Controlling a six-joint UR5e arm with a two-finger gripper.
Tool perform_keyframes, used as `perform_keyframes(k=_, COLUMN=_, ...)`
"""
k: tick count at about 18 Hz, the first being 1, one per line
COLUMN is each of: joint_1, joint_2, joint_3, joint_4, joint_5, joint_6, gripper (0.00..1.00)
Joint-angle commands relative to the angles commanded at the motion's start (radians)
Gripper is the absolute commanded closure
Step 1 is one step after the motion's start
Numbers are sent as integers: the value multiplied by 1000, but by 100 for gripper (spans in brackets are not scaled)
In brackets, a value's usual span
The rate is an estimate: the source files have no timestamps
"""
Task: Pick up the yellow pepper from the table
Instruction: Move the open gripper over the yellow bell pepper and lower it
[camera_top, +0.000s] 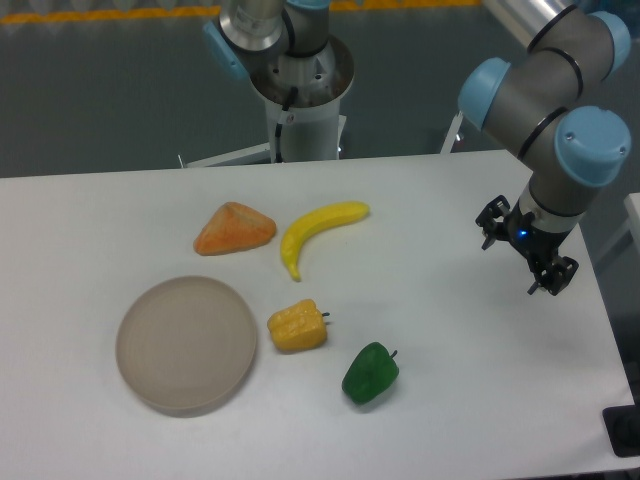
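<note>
Nothing done yet: my end effector (540, 262), empty w/ fingers spread, is well apart from yellow pepper (296, 327) on counter (450, 400).

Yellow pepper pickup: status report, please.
Gripper far right, nothing held, jaws open. Lumpy yellow pepper on white table, untouched. Round grey plate close beside it.

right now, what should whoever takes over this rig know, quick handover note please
Gripper: hangs above the right side of the table, holding nothing; its jaws are open.
Yellow pepper: on the table, untouched, just right of the round plate, with the green pepper to its lower right and the banana behind it.
Done: nothing yet.
Left: move across to the yellow pepper, grasp it, lift it.
</note>
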Motion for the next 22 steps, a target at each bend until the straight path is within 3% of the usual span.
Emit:
perform_keyframes(k=5, joint_1=-49, joint_2=21, joint_3=-3, joint_4=-11, joint_5=-12, joint_6=-23, gripper=0)
perform_keyframes(k=7, joint_1=-92, joint_2=43, joint_3=-27, joint_4=-8, joint_5=-14, joint_6=-142, gripper=0)
perform_keyframes(k=10, joint_1=-150, joint_2=64, joint_3=-55, joint_4=-14, joint_5=-14, joint_6=-179, gripper=0)
perform_keyframes(k=13, joint_1=-176, joint_2=92, joint_3=-100, joint_4=-11, joint_5=-29, joint_6=-190, gripper=0)
perform_keyframes(k=16, joint_1=-195, joint_2=103, joint_3=-158, joint_4=0, joint_5=-81, joint_6=-296, gripper=0)
perform_keyframes(k=18, joint_1=-251, joint_2=100, joint_3=-181, joint_4=15, joint_5=-86, joint_6=-360, gripper=0)
perform_keyframes(k=20, joint_1=-294, joint_2=138, joint_3=-245, joint_4=20, joint_5=-87, joint_6=-411, gripper=0)
perform_keyframes(k=22, joint_1=-322, joint_2=143, joint_3=-273, joint_4=63, joint_5=-106, joint_6=-410, gripper=0)
